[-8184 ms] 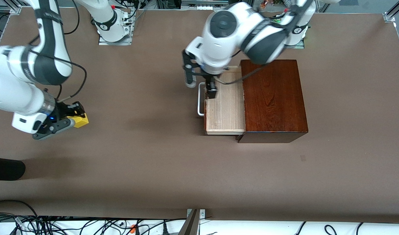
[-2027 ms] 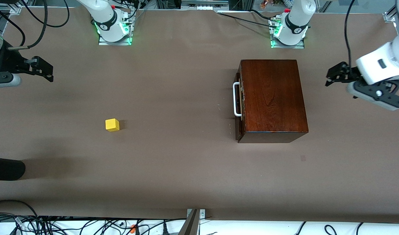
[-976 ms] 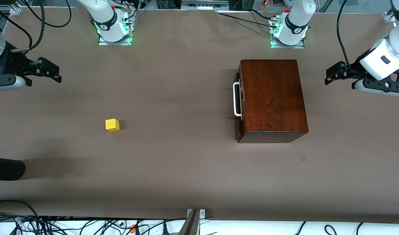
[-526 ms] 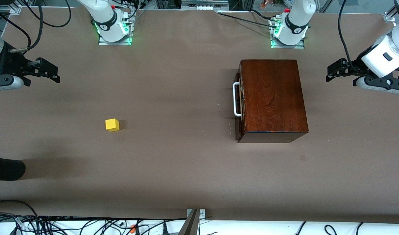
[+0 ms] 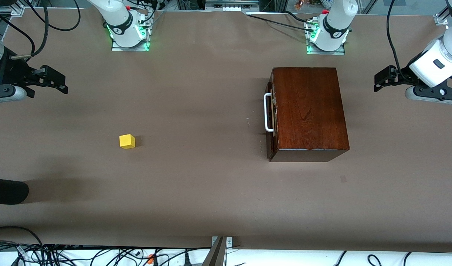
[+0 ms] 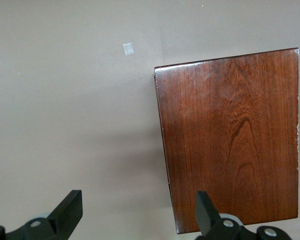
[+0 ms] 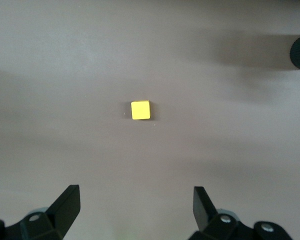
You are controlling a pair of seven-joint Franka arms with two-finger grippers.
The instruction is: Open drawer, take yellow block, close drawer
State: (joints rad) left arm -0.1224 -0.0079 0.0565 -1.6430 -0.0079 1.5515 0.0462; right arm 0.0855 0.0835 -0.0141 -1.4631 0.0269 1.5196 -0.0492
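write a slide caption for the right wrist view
Open right gripper high over the brown table, the yellow block sitting alone on it.

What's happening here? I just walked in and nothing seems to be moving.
Nothing is being handled. The yellow block sits alone on the table, toward the right arm's end. The drawer of the wooden box is pushed in, white handle facing the block. The right gripper hangs open over the table's right-arm end; the left gripper hangs open over the table beside the box. Both arms wait.
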